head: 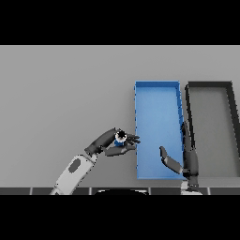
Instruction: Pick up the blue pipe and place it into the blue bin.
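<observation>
Blue pipe (pixel 120 139) in left hand (pixel 114 143) beside blue bin (pixel 157 85)

A plain grey counter (pixel 65 93) fills nearly the whole view, smooth and matte, with no pattern or marks on its surface. The light is soft and even, and the grey looks a little paler toward the far left. Along the near edge runs a dark strip (pixel 37 191) split by thin pale lines into tile-like sections; whether it is floor or the counter's front cannot be told. No wall or window shows. A dark grey bin (pixel 233 131) sits on the counter at the right.
</observation>
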`<state>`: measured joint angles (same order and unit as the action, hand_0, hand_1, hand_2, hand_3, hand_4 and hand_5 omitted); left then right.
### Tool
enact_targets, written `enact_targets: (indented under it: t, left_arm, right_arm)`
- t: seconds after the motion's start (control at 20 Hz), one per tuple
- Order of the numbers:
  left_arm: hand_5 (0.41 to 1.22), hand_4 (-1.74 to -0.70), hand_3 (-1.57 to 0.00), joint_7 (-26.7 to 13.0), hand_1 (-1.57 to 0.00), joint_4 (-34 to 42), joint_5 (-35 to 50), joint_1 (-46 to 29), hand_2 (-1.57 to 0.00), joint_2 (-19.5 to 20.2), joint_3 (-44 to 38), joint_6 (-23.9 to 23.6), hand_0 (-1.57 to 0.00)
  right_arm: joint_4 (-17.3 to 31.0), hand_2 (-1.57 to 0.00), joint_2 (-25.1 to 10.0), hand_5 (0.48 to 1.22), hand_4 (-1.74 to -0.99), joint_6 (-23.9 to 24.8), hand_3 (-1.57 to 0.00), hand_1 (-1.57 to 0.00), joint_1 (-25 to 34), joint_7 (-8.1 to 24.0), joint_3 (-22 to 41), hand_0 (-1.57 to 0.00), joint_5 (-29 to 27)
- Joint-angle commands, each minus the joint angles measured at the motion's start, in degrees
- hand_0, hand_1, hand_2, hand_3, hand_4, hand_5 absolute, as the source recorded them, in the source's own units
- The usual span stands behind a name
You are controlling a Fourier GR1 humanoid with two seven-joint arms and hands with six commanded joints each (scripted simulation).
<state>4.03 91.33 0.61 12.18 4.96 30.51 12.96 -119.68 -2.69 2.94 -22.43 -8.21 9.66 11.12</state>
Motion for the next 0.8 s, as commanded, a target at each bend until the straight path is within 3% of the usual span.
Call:
enact_targets:
  t: [0.0,0.15,0.4,0.5,0.75]
  left_arm:
    - [1.221,-1.47,-1.57,0.03,-1.57,0.55,-0.25,-0.53,-1.57,0.12,0.04,0.07,-1.57]
    - [1.221,-1.47,-1.57,-0.65,-1.57,0.23,-1.08,-0.53,-1.57,-0.39,-0.32,0.41,-1.57]
    - [1.221,-1.47,-1.57,-0.63,-1.57,0.79,-2.61,-0.73,-1.57,-1.03,-0.48,1.13,-1.57]
    - [1.221,-1.47,-1.57,-0.72,-1.57,0.24,-2.97,-0.38,-1.57,-1.56,-0.68,1.66,-1.57]
    - [1.221,-1.47,-1.57,-1.43,-1.57,0.61,-3.46,-0.77,-1.57,-2.36,-1.37,2.37,-1.57]
  right_arm:
    - [-1.06,-0.02,-1.43,0.592,-1.163,-1.59,0.00,-0.01,1.26,4.31,0.56,0.00,0.05]
    - [-2.55,-0.01,-5.36,0.567,-1.177,-7.77,0.00,0.00,3.82,12.63,2.04,0.00,-1.43]
    - [-7.34,0.00,-9.34,0.531,-1.230,-13.96,0.00,0.00,11.48,20.24,6.42,0.00,-0.91]
    - [-7.43,0.00,-8.64,0.523,-1.256,-15.30,0.00,0.00,14.99,23.59,9.07,0.00,-0.76]
    - [-5.76,0.00,-6.91,0.528,-1.227,-18.82,0.00,0.00,21.38,31.20,12.00,0.00,-4.29]
